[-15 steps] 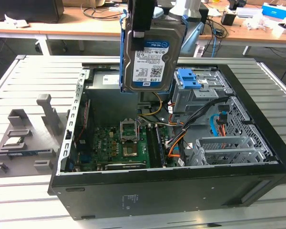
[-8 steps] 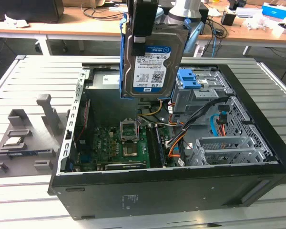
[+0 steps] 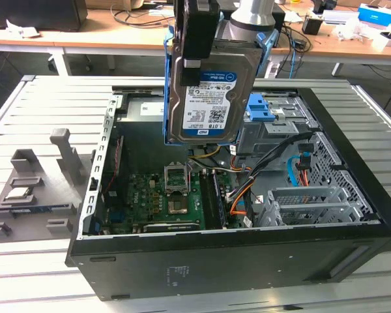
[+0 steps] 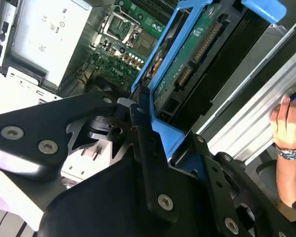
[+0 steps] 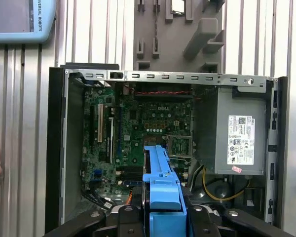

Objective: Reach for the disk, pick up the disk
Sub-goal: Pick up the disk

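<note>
Disk (image 3: 210, 85) lifted clear — clamped in gripper (image 3: 197, 39), upper centre of exterior view.
Held upright, barcode label facing camera, blue rails at edges; open computer case (image 3: 352, 215) below, well apart.

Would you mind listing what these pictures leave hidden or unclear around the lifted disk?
- The disk hangs above the open computer case in the exterior view; its top edge is covered by the tool.
- The tool's upper part is cut off by that picture's top edge.
- In the first wrist view the disk's blue rail hides the motherboard beneath.
- A hand in the second wrist view is cut by the edge.
</note>
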Robot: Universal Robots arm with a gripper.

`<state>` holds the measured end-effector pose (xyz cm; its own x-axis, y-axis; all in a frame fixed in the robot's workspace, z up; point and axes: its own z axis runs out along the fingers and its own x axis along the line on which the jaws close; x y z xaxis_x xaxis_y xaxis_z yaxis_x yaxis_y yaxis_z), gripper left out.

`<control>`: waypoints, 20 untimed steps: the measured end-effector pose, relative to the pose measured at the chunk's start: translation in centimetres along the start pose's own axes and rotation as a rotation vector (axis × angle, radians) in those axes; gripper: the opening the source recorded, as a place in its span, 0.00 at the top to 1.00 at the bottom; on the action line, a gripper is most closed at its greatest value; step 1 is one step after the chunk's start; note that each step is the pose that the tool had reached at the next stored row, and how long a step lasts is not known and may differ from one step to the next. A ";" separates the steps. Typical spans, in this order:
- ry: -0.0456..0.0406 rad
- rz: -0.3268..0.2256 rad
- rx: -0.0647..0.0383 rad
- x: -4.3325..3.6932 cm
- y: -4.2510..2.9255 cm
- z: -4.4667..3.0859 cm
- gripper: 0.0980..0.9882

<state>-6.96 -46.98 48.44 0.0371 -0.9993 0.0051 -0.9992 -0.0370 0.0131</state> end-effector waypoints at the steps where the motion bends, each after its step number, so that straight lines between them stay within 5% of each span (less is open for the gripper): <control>1: -0.0001 0.000 0.000 0.28 0.01 0.01 0.69; 12: 0.0001 0.000 0.000 2.40 0.09 0.05 0.69; 20: 0.0002 0.000 0.000 5.06 0.18 0.12 0.69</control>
<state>-6.96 -52.05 48.34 0.0371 -0.9993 0.0053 -0.9992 -0.0370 0.0130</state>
